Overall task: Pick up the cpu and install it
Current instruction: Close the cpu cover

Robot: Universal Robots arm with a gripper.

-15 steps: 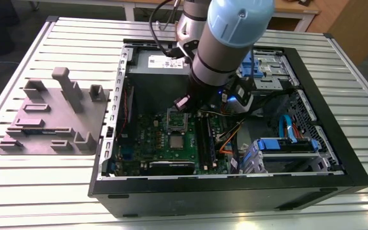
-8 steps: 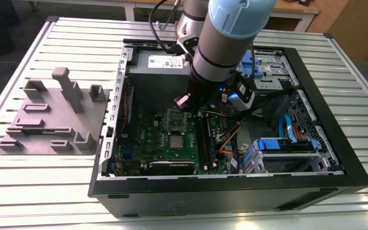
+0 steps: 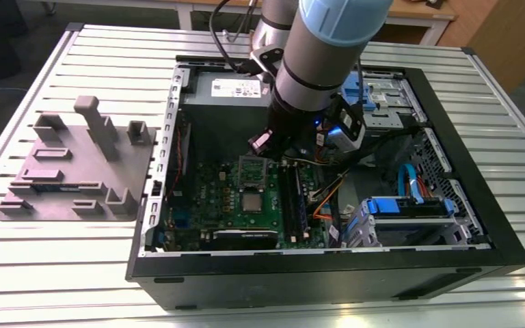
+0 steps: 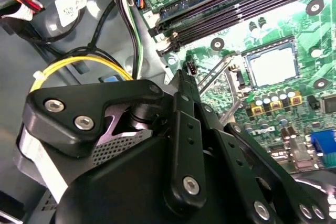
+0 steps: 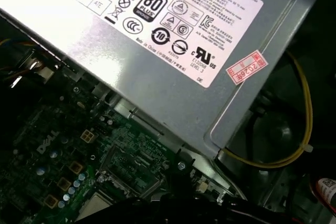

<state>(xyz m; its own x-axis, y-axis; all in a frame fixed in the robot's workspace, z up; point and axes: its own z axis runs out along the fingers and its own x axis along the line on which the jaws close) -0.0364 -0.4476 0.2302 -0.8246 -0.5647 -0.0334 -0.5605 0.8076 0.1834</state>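
cpu (image 3: pixel 251 202): flat in its socket (image 4: pixel 243 75) on the green motherboard (image 3: pixel 212 198) — silvery top up
gripper (image 3: pixel 279 157): low over the motherboard, near the cpu — shut and empty

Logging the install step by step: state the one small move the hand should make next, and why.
Probably a short move of the hand onto the open metal frame to fold it down. The cpu already appears to lie flat in its socket, uncovered, and the hand hovers close beside that frame.
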